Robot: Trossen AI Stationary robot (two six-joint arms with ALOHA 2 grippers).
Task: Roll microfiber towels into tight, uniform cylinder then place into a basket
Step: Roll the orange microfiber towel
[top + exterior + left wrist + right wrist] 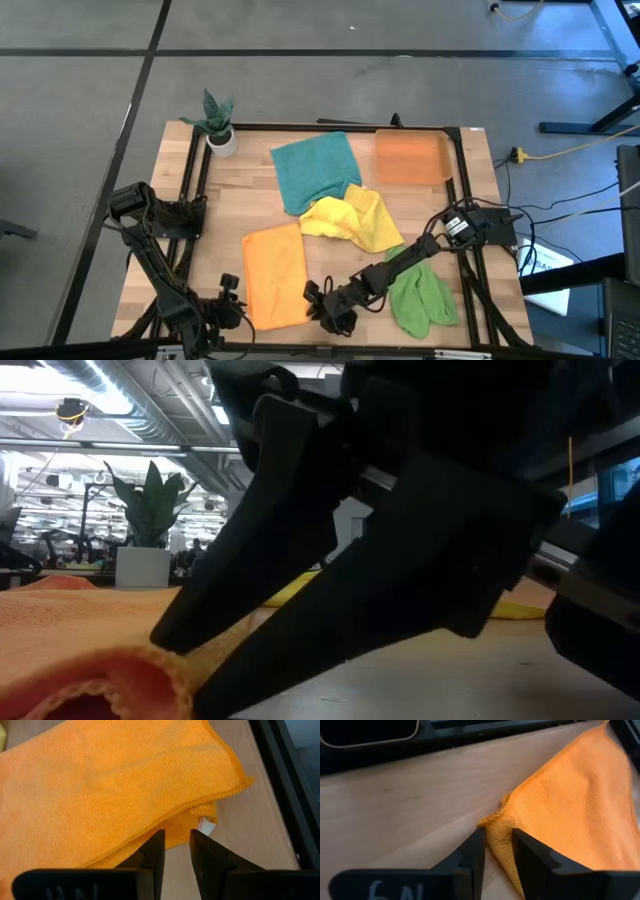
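Left gripper (232, 300): lower left of the high view, at the orange towel's (274, 272) bottom left corner; jaws narrow, nothing between them.
Plant pot (222, 140): upper left of the desk (240, 210).
Orange towel: folded, flat, lower left of centre.
Teal towel (315, 172): upper centre.
Right gripper (322, 303): bottom centre, at the orange towel's lower right corner; jaws narrow, straddling the hem, grip cannot be told.
Yellow towel (352, 220): crumpled, centre, overlapping the teal.
Basket (411, 157): upper right.
Green towel (422, 297): lower right.
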